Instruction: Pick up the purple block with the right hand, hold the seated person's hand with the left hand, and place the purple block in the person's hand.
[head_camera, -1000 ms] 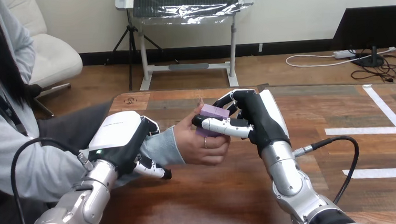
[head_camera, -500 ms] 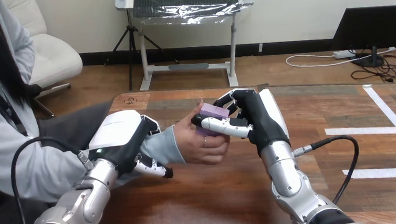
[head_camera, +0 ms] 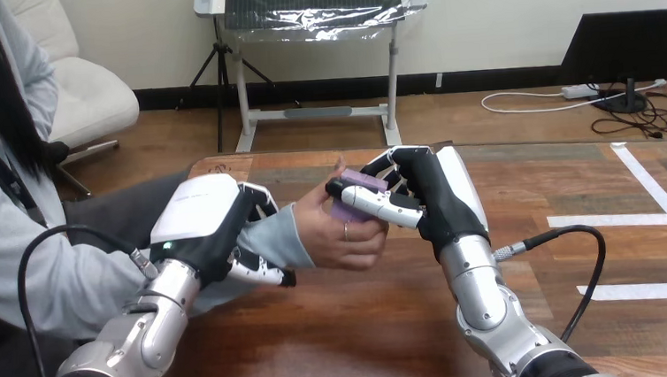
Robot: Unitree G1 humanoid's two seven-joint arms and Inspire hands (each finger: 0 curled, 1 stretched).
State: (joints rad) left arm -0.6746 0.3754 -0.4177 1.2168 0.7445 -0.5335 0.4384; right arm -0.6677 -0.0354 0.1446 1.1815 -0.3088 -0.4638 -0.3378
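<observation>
Purple block (head_camera: pixel 361 183): up off the table, wedged between the person's hand and the robot's right hand, near the middle of the view. Only its top face and a bit of its lower front show.
Left arm (head_camera: pixel 145 336): comes in from the bottom left corner, silver forearm angled up toward the middle.
Right arm (head_camera: pixel 481 295): rises from the bottom edge at right of centre, pretty much straight up to its hand.
Left hand (head_camera: pixel 203 217): clamped on the person's wrist. White back faces up, fingers (head_camera: pixel 265 270) hooked under the light grey sleeve (head_camera: pixel 271 237) and more of them wrapped over the top of it.
Person's hand (head_camera: pixel 338 241): reaches in from the left, just above the table top, fingers curled in and touching the block from the left and from underneath.
Right hand (head_camera: pixel 433 201): closed on the block from the right side. Its thumb (head_camera: pixel 374 203) lies across the block's front and the other fingers curl over the top edge, so both it and the person's hand are on the block.
Table (head_camera: pixel 367 337): dark wood planks, bare under the hands.
Tape lines (head_camera: pixel 607 219): white strips stuck on the table at right, well apart from the hands but with the right arm's black cable partly in their way.
</observation>
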